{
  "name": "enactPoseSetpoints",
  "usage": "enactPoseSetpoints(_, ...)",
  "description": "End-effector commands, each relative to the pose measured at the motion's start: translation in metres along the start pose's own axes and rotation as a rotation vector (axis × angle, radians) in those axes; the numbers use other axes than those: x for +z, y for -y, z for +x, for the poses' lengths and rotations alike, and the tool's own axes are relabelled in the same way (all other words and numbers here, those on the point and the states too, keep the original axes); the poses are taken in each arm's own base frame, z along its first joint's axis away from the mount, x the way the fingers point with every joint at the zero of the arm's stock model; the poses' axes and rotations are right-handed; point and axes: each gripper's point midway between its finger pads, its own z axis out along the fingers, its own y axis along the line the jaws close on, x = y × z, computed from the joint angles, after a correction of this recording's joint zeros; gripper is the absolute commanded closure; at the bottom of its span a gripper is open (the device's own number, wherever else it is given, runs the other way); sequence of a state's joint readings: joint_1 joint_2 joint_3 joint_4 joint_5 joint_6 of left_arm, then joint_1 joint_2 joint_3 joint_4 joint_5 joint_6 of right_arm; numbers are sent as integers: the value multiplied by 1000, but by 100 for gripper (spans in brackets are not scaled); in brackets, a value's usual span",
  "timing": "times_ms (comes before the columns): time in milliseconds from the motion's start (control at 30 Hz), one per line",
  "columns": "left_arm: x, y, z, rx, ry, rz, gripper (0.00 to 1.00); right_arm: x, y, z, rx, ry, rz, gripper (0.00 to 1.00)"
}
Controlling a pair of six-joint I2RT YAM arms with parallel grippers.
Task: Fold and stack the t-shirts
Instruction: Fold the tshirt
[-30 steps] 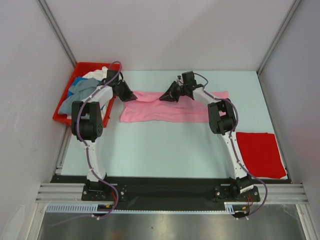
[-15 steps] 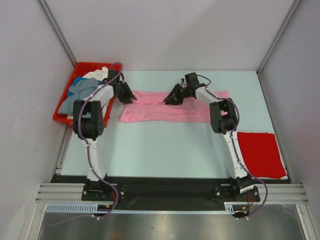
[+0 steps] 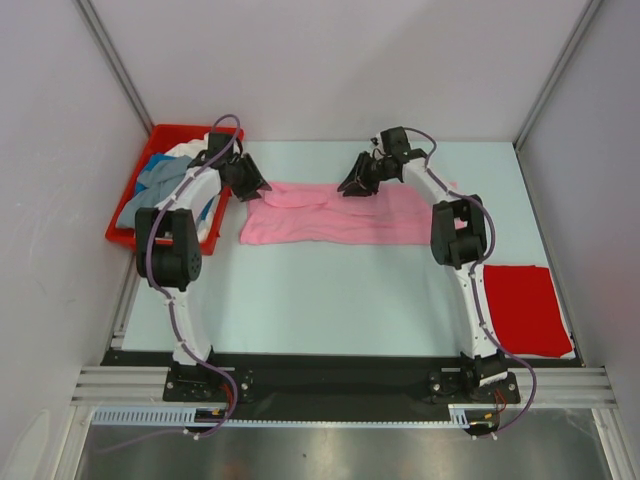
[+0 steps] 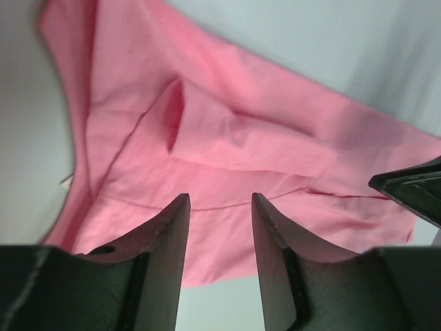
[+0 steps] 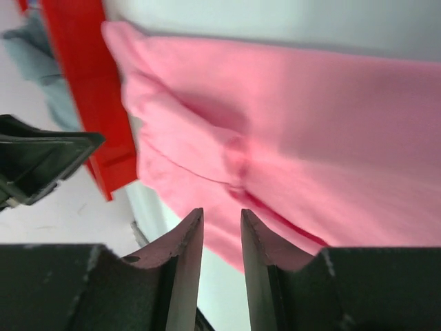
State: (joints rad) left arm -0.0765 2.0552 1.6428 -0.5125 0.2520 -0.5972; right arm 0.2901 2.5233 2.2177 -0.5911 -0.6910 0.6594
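A light pink t-shirt (image 3: 340,215) lies spread across the far middle of the table, with soft folds near its far edge. My left gripper (image 3: 257,187) hovers over its far left corner, open, with only pink cloth (image 4: 241,138) below the gap (image 4: 219,207). My right gripper (image 3: 353,184) hangs over the shirt's far edge near the middle, also open, above the shirt (image 5: 310,131) with nothing between the fingers (image 5: 222,219). A folded red t-shirt (image 3: 520,308) rests flat at the near right. Grey-blue (image 3: 160,178) and white (image 3: 195,148) shirts lie in the bin.
The red plastic bin (image 3: 122,238) sits at the far left beside the left arm, and its wall (image 5: 83,89) shows in the right wrist view. White walls close in the table at the back and on both sides.
Both grippers have opened and let go of the pink shirt's far edge. They have risen a little, and the shirt now lies with a flap folded over near its left part.
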Motion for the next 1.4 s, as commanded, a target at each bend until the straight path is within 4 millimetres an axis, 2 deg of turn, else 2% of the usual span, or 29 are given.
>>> enactPoseSetpoints(0, -4, 30, -11, 9, 21, 114, 54, 2, -68, 3, -58, 18, -191, 65)
enactPoseSetpoints(33, 0, 28, -12, 9, 11, 103, 53, 6, -74, 3, -50, 13, -221, 63)
enactPoseSetpoints(67, -2, 30, -15, 33, 8, 101, 47, 12, -72, 3, -33, 7, -229, 62)
enactPoseSetpoints(133, 5, 23, -8, 56, -27, 85, 43, 16, -69, 2, -42, 8, -211, 57)
enactPoseSetpoints(167, 4, 21, -12, 88, -22, 72, 41, 18, -66, 2, -44, 5, -205, 56)
enactPoseSetpoints(367, 18, 2, -3, 141, -71, 36, 34, 22, -46, 9, -48, -23, -156, 54)
enactPoseSetpoints(500, 27, 8, -1, 171, -80, 89, 34, 27, -34, 12, -66, -35, -130, 52)
enactPoseSetpoints(600, 32, 4, -6, 190, -66, 73, 34, 30, -29, 14, -81, -46, -120, 52)
enactPoseSetpoints(867, 48, 13, -9, 223, -64, 143, 39, 42, -20, 16, -104, -54, -115, 53)
enactPoseSetpoints(1233, 50, 16, -5, 192, -86, 167, 57, 53, -33, 9, -80, -34, -169, 55)
enactPoseSetpoints(1367, 48, 18, -6, 193, -85, 174, 62, 55, -40, 3, -76, -18, -202, 61)
